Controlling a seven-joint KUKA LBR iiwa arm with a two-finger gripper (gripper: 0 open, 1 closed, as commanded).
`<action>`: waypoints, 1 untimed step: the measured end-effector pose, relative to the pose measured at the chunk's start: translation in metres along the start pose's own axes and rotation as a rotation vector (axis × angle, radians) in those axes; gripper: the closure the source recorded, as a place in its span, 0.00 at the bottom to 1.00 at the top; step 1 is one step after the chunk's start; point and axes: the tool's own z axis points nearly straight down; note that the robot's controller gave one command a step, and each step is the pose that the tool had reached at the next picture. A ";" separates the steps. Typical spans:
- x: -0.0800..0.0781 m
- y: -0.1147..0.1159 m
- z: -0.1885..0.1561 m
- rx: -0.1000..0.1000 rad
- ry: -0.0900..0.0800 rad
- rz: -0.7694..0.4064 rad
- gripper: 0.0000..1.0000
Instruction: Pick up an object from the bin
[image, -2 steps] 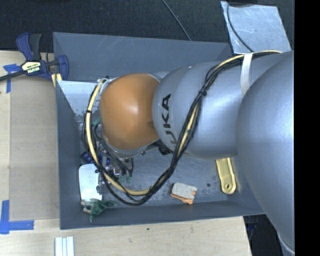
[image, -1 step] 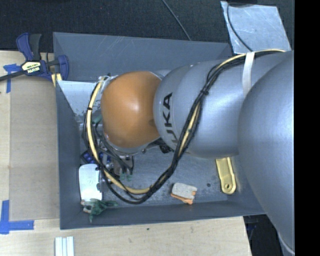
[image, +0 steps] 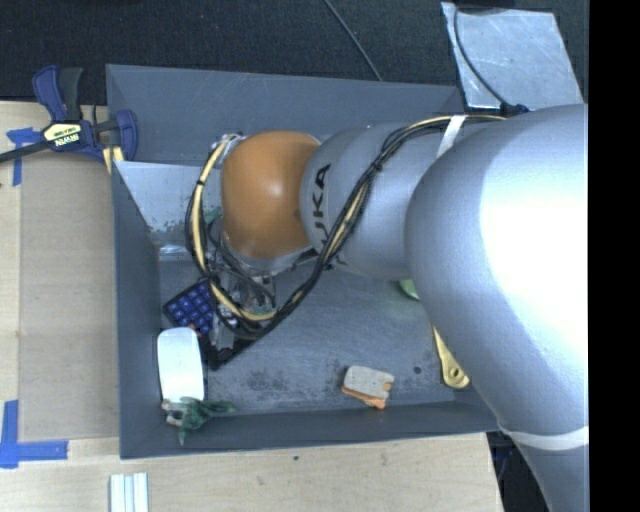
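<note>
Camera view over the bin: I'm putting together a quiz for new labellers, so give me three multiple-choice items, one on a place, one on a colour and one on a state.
1. Where does the white block lie?
A. in the bin's lower left corner, as viewed
B. in its upper right corner
C. outside the bin

2. What colour is the dotted thing beside the gripper?
A. red
B. blue
C. yellow

3. How is the tan piece placed?
A. lifted in the air
B. under the white block
C. lying alone on the floor

Answers: A, it sits by the left wall near the front rim; B, its dotted face is blue; C, bare floor surrounds it, well away from the gripper.
</note>
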 end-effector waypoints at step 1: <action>-0.031 0.018 0.001 0.001 -0.009 -0.098 0.00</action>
